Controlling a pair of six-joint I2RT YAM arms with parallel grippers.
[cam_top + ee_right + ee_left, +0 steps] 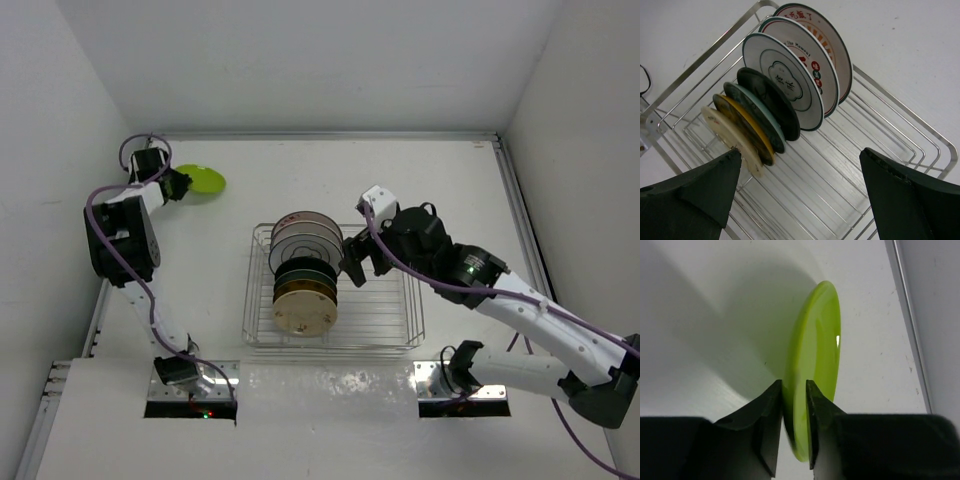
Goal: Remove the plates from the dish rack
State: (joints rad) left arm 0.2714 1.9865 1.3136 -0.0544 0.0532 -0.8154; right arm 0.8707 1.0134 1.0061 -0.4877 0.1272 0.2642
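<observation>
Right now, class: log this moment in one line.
left pincer: straddling lime plate rim, grip unclear | right pincer: open over dish rack | plates: upright in rack

White table, wire dish rack mid-table, lime green plate far left.

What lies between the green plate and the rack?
Only bare table between green plate and rack, seen in the top view.

Worktop: white, matte, faintly scuffed. Walls: plain white, enclosing three sides. Rail: silver edge strip.
</observation>
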